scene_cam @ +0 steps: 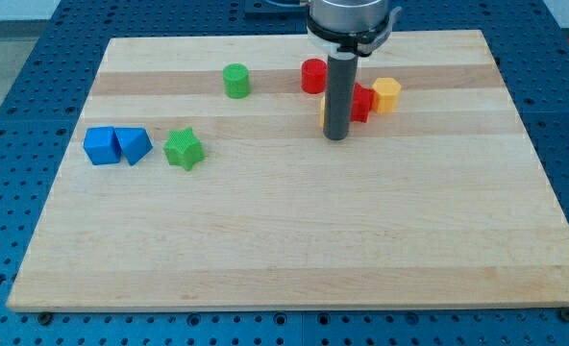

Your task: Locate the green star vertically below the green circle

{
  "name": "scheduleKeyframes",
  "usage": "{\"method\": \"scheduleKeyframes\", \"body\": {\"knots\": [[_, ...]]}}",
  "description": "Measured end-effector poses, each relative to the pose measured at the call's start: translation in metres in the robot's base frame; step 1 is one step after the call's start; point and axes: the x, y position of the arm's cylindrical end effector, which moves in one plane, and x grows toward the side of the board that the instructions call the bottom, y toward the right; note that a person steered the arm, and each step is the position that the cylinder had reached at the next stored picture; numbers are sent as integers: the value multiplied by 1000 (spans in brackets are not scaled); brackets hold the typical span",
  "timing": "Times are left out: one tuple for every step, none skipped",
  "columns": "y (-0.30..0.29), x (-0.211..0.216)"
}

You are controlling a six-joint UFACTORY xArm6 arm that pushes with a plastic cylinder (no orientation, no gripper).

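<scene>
Near the board's left edge, a little above mid-height, sit 2 blue blocks touching each other: a blue cube [100, 146] and, on its right, a blue triangular block [134, 145]. Just right of that pair is the green star [183, 149], close to the triangle but apart from it.

Further right and nearer the top edge stands the green circle [235, 81], a short cylinder. The star lies lower on the board than the circle but also clearly to its left, so the 2 are not lined up; the star needs to go rightward until it sits straight under the circle. That is the whole job, and by the look of things none of it is done.

Right of centre, close to the top edge, is a cluster: a red cylinder [313, 75], a red block [360, 103] whose shape I cannot make out, a yellow block [387, 94] beside it, and a sliver of another yellow piece behind the rod. My tip [335, 137] rests just below this cluster, well apart from the star and on its right.

There are no jaws on this rig, only the rod, so nothing is open or clamped. I judge 1 approach is needed: circle round to the star's left side, then push right.
</scene>
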Motion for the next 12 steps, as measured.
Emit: {"method": "scheduleKeyframes", "body": {"knots": [[-21, 12], [-56, 13], [-75, 41], [-110, 63], [-165, 67], [-207, 61], [-214, 34], [-198, 17], [-184, 17], [-216, 17], [-245, 3], [-228, -19]]}}
